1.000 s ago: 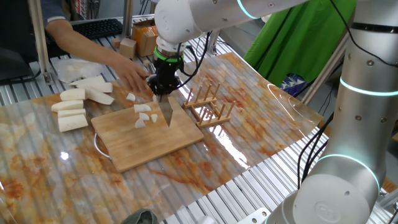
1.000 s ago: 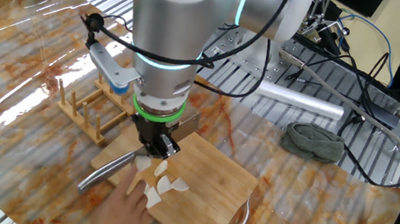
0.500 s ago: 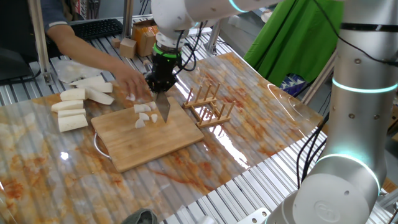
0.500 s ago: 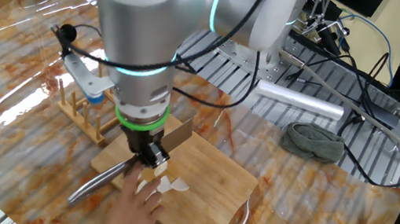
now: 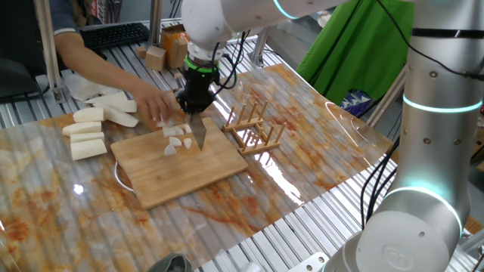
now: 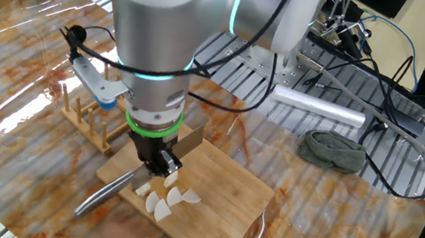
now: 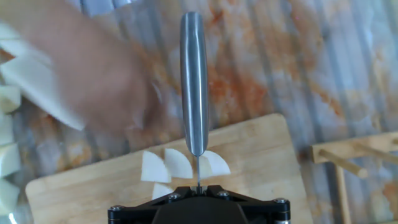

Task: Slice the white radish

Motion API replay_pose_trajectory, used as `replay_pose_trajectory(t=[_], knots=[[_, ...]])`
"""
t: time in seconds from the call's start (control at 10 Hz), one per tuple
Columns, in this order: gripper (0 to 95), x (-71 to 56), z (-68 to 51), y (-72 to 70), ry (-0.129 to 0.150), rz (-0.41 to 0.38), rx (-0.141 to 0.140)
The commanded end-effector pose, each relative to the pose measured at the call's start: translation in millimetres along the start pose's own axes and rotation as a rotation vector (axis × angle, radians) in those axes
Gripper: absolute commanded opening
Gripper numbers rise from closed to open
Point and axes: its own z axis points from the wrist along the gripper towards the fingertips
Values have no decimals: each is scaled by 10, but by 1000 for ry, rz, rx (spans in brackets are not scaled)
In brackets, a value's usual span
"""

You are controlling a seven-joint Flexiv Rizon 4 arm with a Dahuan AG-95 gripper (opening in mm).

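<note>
The white radish lies as several small pale wedges (image 5: 175, 140) (image 6: 165, 201) (image 7: 165, 164) on a wooden cutting board (image 5: 189, 170) (image 6: 231, 193) (image 7: 255, 155). My gripper (image 5: 193, 104) (image 6: 158, 162) (image 7: 198, 186) is shut on a knife held edge-down over the wedges. The blade (image 5: 201, 133) reaches down to the board right beside them. The knife's steel handle (image 6: 104, 192) (image 7: 193, 81) sticks out past the board's edge. A person's hand (image 5: 155, 102) (image 7: 93, 68), blurred, is just left of the knife at the board's far edge.
Larger white radish sticks (image 5: 87, 132) (image 7: 9, 124) lie left of the board. A wooden rack (image 5: 253, 128) (image 6: 91, 113) (image 7: 348, 162) stands close on the other side of the board. A grey cloth (image 6: 334, 150) lies farther off, with a keyboard (image 5: 113, 34) behind.
The person's hand has pulled back off the wedges toward the board's edge. My gripper and the knife have shifted slightly toward the hand's side.
</note>
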Motion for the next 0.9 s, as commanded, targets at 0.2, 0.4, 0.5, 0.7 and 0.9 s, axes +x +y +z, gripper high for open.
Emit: replay_pose_trajectory(t=[0.2, 0.4, 0.5, 0.7, 0.9], knots=[[0, 2, 28, 29, 2, -88, -22], [0, 7, 22, 30, -4, -94, -27], [0, 11, 13, 28, -5, -108, -22], [0, 51, -86, -17, 17, -128, -8], [0, 121, -258, -120, 53, -121, 17]])
